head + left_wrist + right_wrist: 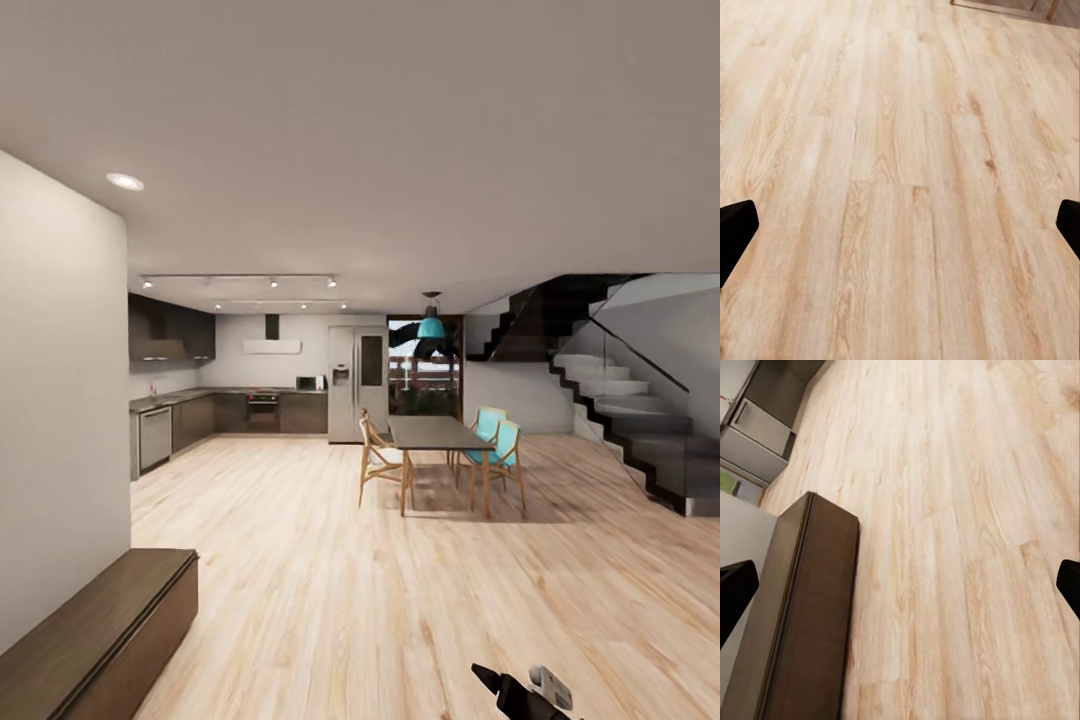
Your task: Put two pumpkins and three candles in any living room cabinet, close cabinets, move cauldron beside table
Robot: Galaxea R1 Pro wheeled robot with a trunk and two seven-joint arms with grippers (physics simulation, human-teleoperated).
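The wooden floor (330, 570) runs far back to a kitchen, with the dining table (437, 433) and chairs mid-room and stairs at the right. The cabinet (95, 625) sits near left against the wall, its front apparently closed (only its end and top show clearly). Nothing here suggests any step is complete; I judge the robot is in transit. The left gripper (900, 225) and right gripper (900, 585) both stand spread and empty.

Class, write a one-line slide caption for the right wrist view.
Open right gripper hangs over pale wood floor beside the dark-brown cabinet.
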